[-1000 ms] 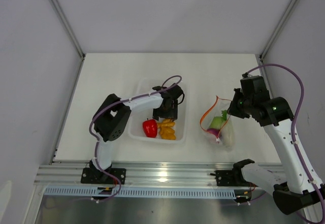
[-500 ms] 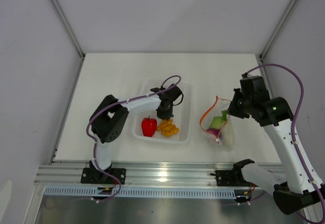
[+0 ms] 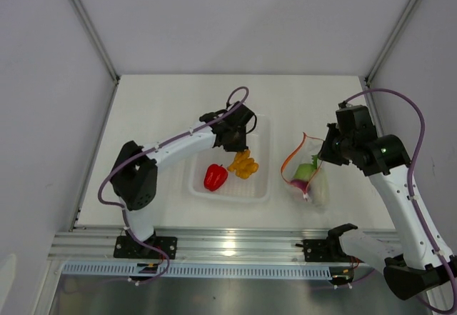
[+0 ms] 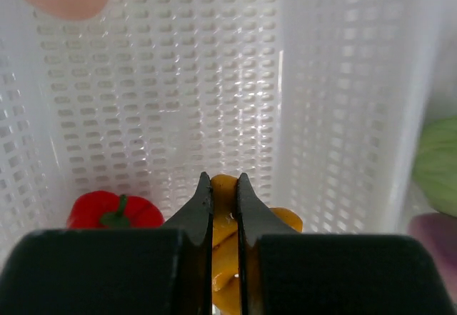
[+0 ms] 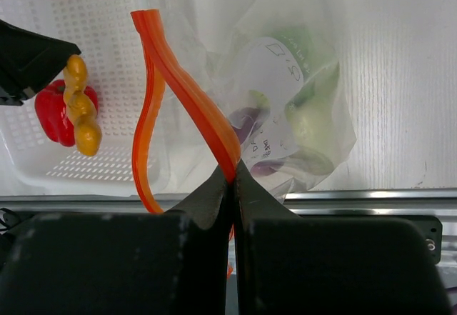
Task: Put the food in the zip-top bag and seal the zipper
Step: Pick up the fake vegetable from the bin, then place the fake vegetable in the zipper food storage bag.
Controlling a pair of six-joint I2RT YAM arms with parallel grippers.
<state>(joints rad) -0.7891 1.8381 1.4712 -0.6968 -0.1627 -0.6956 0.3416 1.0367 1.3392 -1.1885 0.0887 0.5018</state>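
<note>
Hanging from the left end effector (image 4: pixel 223 184), the orange-yellow lumpy piece (image 3: pixel 243 163) is pinched at one end, its long axis trailing down past the fingertips, over the clear tray (image 3: pixel 265 186). The red bell pepper (image 3: pixel 213 177) lies just beside it, lower down. That arm stretches out across the tray, wrist bent down. The right end effector (image 5: pixel 230 178) is clamped on the zipper (image 5: pixel 187 93), whose loop gapes toward the tray. The zip-top bag (image 5: pixel 314 136) sags beyond the fingertips onto the surface (image 3: pixel 164 108), elbow raised.
</note>
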